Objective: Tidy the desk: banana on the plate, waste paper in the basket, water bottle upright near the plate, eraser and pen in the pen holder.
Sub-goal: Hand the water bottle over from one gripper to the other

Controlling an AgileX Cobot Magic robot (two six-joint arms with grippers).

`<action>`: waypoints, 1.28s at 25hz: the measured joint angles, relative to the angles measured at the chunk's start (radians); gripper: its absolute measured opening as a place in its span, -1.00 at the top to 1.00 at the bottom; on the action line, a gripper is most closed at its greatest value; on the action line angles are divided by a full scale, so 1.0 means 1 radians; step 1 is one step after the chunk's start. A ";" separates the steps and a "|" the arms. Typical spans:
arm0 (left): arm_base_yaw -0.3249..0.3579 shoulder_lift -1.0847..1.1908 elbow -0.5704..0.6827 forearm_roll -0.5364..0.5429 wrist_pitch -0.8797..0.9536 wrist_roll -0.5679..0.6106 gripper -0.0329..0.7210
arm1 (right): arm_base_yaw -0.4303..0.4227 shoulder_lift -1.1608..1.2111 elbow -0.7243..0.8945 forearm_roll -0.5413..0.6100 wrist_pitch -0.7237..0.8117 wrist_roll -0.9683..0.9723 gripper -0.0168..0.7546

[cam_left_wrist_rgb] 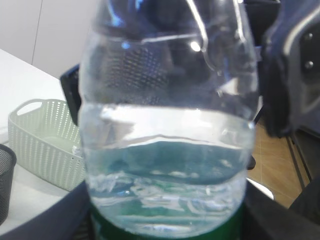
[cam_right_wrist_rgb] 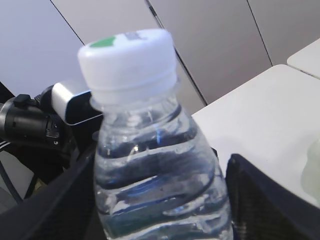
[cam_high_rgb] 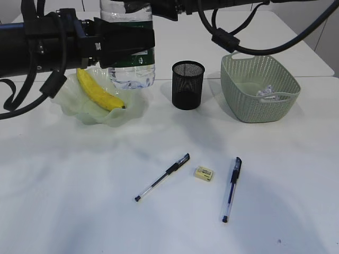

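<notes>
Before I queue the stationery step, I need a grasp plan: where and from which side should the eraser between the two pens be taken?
Come straight down on the eraser and pinch across its short sides. It lies flat and low on the table, so a side approach looks poor. Both pens lie apart from it, probably leaving room for the fingers.

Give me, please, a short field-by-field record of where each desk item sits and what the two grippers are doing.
water bottle: held upright in the air, capped, partly filled
left gripper: closed around the bottle's body
right gripper: jaws either side of the bottle's upper body, contact unclear
banana: on the plate
waste paper: inside the basket
pen holder: upright; nothing visible inside from here
pens: both lying on the table
eraser: on the table between the pens
</notes>
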 joint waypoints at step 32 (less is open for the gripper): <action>0.014 0.000 0.002 -0.002 -0.006 0.000 -0.17 | -0.002 -0.004 -0.007 -0.048 -0.002 0.043 -0.57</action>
